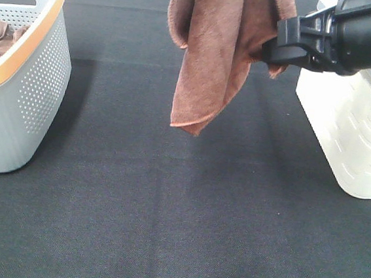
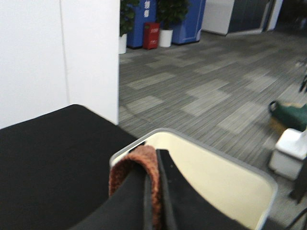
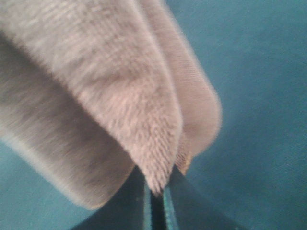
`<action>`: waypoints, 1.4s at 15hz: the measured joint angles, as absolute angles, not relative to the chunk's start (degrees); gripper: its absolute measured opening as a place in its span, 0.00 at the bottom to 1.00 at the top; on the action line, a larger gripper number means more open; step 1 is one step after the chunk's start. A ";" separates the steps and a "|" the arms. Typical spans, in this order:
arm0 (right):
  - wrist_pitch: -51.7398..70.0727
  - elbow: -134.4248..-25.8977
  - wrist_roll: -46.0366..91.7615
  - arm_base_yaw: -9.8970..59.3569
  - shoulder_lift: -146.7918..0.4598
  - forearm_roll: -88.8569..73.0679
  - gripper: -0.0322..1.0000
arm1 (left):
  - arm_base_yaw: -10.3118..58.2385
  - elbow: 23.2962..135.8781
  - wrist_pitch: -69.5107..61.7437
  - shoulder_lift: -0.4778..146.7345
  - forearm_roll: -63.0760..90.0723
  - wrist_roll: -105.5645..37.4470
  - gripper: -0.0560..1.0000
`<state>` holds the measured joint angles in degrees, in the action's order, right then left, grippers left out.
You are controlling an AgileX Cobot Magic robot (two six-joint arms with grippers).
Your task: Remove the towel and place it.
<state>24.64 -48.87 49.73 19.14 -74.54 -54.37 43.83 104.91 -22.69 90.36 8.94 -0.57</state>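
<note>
Reddish-brown and fluffy, the towel (image 1: 210, 56) hangs in the air above the black table (image 1: 163, 235), its lower corner clear of the surface. The right gripper (image 1: 278, 49) reaches in from the side, its fingers closed on the towel's edge. The left gripper (image 2: 154, 166) has its fingers pinched on a fold of the same towel. A grey basket (image 1: 35, 92) holding a brown cloth (image 1: 1, 37) stands well to the left, and a white bin (image 1: 349, 142) stands to the right.

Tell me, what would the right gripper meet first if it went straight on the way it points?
The right gripper is shut on the towel, so that comes first; beyond it, perhaps the grey basket, though depth is unclear.
</note>
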 joint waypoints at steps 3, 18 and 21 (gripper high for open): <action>28.71 -48.87 45.38 19.14 -74.54 -49.85 0.03 | 42.06 104.91 -28.02 90.36 3.04 0.00 0.05; 31.05 -73.51 0.69 19.14 -80.79 3.44 0.03 | 33.40 104.91 -46.64 103.48 -22.12 10.14 0.05; 24.69 -80.16 0.69 19.14 -90.07 8.77 0.03 | 27.79 104.91 -31.86 106.05 -25.04 14.73 0.05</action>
<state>24.69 -80.16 0.69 19.14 -90.07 8.77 27.79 104.91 -31.86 106.05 -25.04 14.73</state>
